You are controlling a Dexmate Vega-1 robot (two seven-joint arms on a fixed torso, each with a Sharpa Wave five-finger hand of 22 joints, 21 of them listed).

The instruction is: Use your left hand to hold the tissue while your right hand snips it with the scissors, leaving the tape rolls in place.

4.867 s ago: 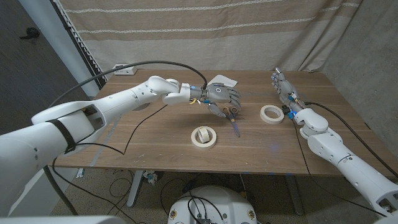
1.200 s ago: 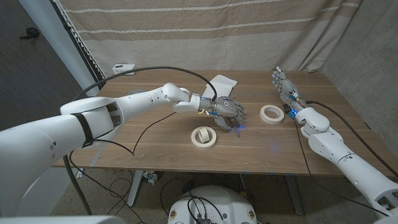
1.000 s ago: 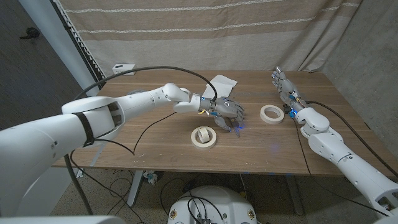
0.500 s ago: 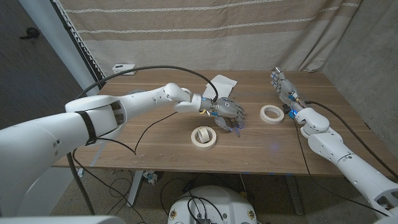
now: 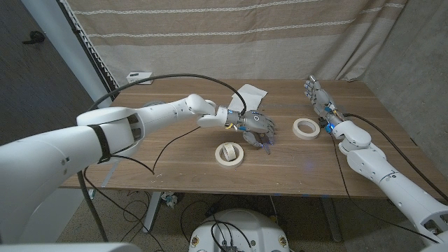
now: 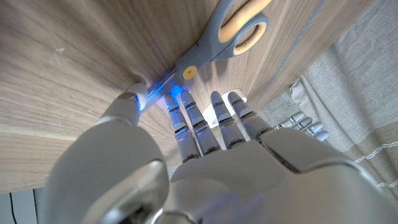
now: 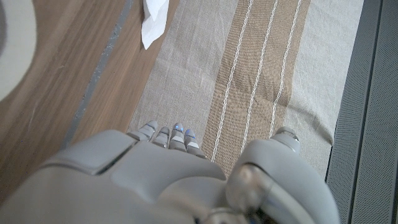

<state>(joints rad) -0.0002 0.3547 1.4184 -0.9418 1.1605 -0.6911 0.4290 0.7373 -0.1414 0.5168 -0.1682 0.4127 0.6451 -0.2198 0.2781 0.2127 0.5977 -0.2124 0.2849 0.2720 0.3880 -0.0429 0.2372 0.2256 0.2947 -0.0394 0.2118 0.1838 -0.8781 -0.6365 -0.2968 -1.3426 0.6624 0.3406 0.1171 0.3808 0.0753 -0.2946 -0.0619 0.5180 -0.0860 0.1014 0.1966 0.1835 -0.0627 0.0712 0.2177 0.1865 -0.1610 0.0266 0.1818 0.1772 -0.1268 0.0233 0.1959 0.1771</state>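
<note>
Left hand reaches over the scissors at mid-bench, fingers extended, grasping nothing. Right hand stands near the bench's right edge, fingers straight, holding nothing. Tissue lies toward the far edge.

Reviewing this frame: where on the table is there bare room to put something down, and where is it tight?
Bare wood lies along the front edge of the table and at its left end, crossed only by a black cable. It is crowded mid-table: the left hand over the scissors, the upright tape roll and the tissue. The right hand stands beside the flat tape roll.
</note>
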